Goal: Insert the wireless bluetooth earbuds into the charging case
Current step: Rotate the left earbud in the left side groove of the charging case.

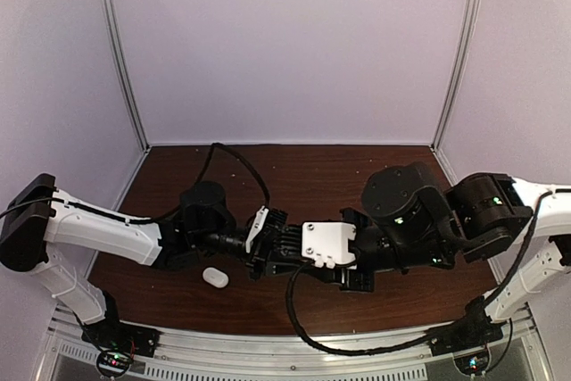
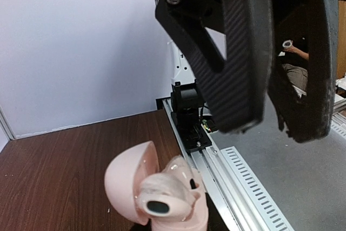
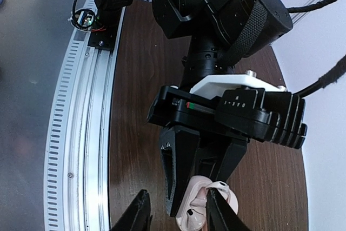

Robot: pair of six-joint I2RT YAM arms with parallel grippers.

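Your right gripper [image 3: 177,217], jaws apart, hovers at the earbud [image 2: 162,203] sitting proud in the open pink charging case [image 2: 125,179] at six o'clock, clamped by your left gripper [image 3: 199,185]; a skewed push could flick it out.

The way down onto the pink charging case [image 2: 184,223] is narrow. The right gripper [image 2: 273,128] hangs over its mouth with jaws slightly parted, and only a little air shows between its tips and the case. The raised lid [image 2: 128,174] walls off one side, and an earbud [image 2: 162,204] fills a socket. The left gripper [image 3: 201,196] clamps the case from two sides. Beyond the case, toward the back wall [image 1: 294,42], bare table [image 1: 312,176] lies open. On the near side, a white oval case [image 1: 216,277] lies on the wood and a black cable [image 1: 292,310] loops down.
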